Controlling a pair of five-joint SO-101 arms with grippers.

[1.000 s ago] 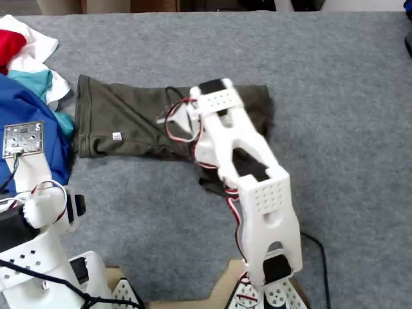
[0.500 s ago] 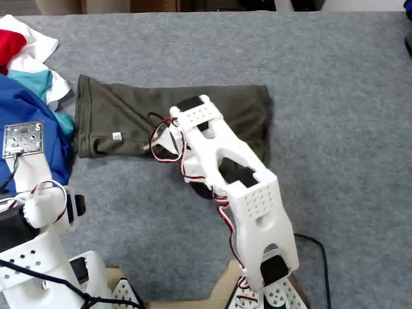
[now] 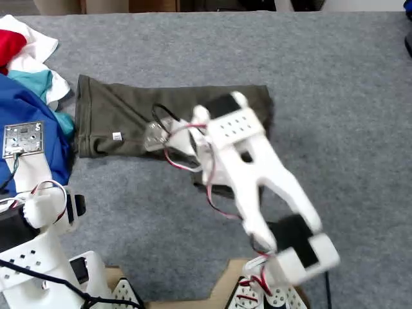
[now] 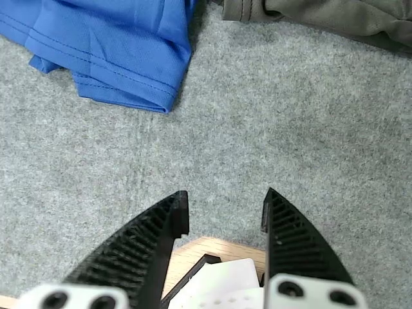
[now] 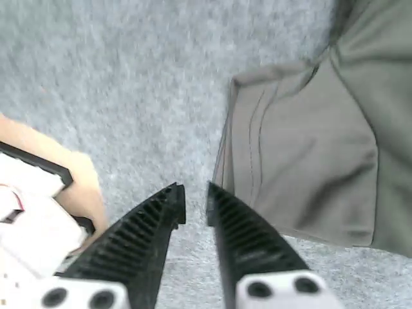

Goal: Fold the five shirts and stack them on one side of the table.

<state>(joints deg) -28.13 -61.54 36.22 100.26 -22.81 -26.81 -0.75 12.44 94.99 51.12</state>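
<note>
Your left end effector (image 4: 225, 203) is released, its two black ribbed fingers (image 4: 161, 225) spread wide with nothing between them. It hangs over bare grey carpeted tabletop (image 3: 335, 96), just above the light wooden base board (image 4: 193, 248) at the near edge. In the left wrist view, the folded hem of the bright blue shirt (image 4: 109, 45) lies ahead of it, well apart from the fingertips. Your right end effector (image 5: 193, 192) is almost closed, with only a narrow gap between the tips, and it grasps nothing. It sits low over the tabletop just beside the near edge of the dark olive-green shirt (image 3: 122, 119), without touching the fabric. That olive shirt lies on the middle of the tabletop as a long band folded lengthwise, with a small white tag showing near its left end. A corner of it sticks out toward the arms, under the white right arm (image 3: 251, 167), which stretches across it in the high view. The other shirts are heaped, unfolded, at the far left of the tabletop. The blue one lies nearest the white left arm (image 3: 32, 257), with a teal one (image 3: 35, 80), a white one (image 3: 35, 48) and a red one (image 3: 9, 45) behind it. The teal cloth lies just beside the olive shirt's left end.
</note>
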